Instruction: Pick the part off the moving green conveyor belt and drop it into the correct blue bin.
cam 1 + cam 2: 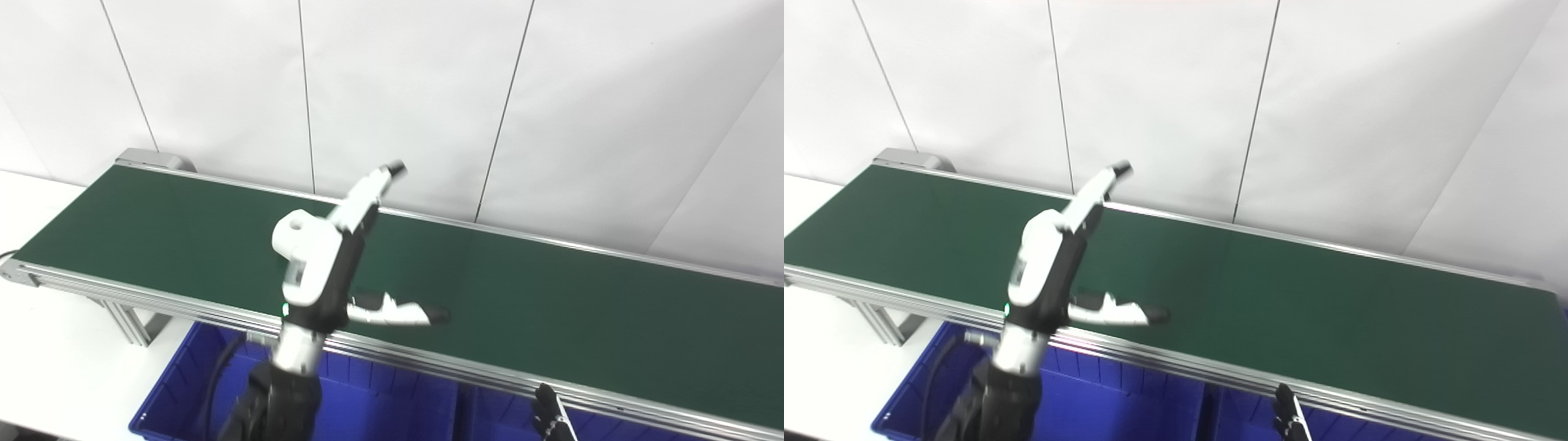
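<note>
The matte green conveyor belt (551, 294) runs flat between ribbed aluminium rails. A white part shows just behind the left hand (324, 263), which is spread wide and holds nothing. The right hand (551, 419) is barely visible; grip unclear.

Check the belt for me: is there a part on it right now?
Yes. The green belt has a white part on it, partly hidden behind the open left hand raised over it.
</note>
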Available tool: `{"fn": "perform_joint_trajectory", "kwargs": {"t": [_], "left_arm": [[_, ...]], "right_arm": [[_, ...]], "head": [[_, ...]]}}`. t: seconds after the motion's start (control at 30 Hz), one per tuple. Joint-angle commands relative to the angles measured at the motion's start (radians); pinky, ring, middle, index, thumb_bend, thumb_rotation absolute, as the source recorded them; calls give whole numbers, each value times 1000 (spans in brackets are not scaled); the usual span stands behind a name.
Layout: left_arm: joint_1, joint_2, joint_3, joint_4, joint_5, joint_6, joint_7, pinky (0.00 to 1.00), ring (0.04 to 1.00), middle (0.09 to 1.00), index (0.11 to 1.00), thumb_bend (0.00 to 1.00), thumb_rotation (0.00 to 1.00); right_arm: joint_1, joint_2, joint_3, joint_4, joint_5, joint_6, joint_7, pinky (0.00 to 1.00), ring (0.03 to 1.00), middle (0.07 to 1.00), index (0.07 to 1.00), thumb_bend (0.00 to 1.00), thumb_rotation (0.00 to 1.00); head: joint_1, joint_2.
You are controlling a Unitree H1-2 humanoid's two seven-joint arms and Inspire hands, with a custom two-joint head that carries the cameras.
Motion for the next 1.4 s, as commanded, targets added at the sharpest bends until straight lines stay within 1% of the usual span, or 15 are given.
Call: {"fn": "perform_joint_trajectory", "kwargs": {"t": [0.0,0.17,0.23,0.37,0.43,0.5,0.6,0.63,0.73,0.83,0.93,1.03,1.13,1.23,1.37], "left_arm": [[-48,34,17,15,30,21,36,789,923,950,949,905,702],[-125,117,51,124,51,69,60,791,920,941,946,928,697],[-150,144,56,162,53,86,68,775,913,934,934,924,656],[-212,194,60,267,87,135,100,782,898,923,932,916,632],[-240,206,60,321,96,168,119,815,896,918,935,917,594],[-263,213,55,367,102,203,137,807,894,912,930,928,563],[-310,218,50,468,109,267,172,779,877,896,915,954,546],[-323,217,51,498,105,289,181,760,866,888,905,965,538],[-353,211,49,562,76,325,213,762,870,890,899,957,515],[-395,186,55,640,36,369,252,776,879,902,899,950,520],[-427,166,39,694,8,399,282,765,881,908,903,941,524],[-439,153,16,704,-13,421,292,781,893,915,911,950,535],[-450,126,-17,701,-20,445,299,794,898,918,918,978,567],[-452,101,-45,681,-24,475,289,818,911,928,927,968,572],[-443,35,-90,663,-34,491,308,823,910,926,928,957,557]], "right_arm": [[-13,10,-7,-16,7,-61,11,1000,1000,1000,1000,1000,1000],[-14,11,-9,-14,6,-61,13,1000,1000,1000,1000,1000,1000],[-15,12,-10,-13,6,-61,14,1000,1000,1000,1000,1000,1000],[-18,15,-10,-8,-1,-61,13,1000,1000,1000,1000,1000,1000],[-18,18,-10,-7,-3,-61,12,1000,1000,1000,1000,1000,1000],[-18,19,-10,-8,-4,-61,13,1000,1000,1000,1000,1000,1000],[-19,22,-10,-7,-2,-61,17,1000,1000,1000,1000,1000,1000],[-18,23,-10,-8,-2,-61,18,1000,1000,1000,1000,1000,1000],[-16,25,-9,-11,-3,-61,21,1000,1000,1000,1000,1000,1000],[-14,28,-7,-12,0,-61,25,1000,1000,1000,1000,1000,1000],[-12,32,-6,-16,-4,-61,23,1000,1000,1000,1000,1000,1000],[-10,36,-4,-19,-8,-61,21,1000,1000,1000,1000,1000,1000],[-10,42,-2,-21,-15,-61,16,1000,1000,1000,1000,1000,1000],[-10,47,1,-22,-20,-61,13,1000,1000,1000,1000,1000,1000],[-11,52,8,-21,-28,-61,12,1000,1000,1000,1000,1000,1000]], "head": [[0,1],[4,-2],[4,-2],[5,-5],[4,-5],[4,-5],[3,-4],[2,-4],[-1,-4],[-3,-5],[-6,-4],[-10,-2],[-15,1],[-18,1],[-27,2]]}}
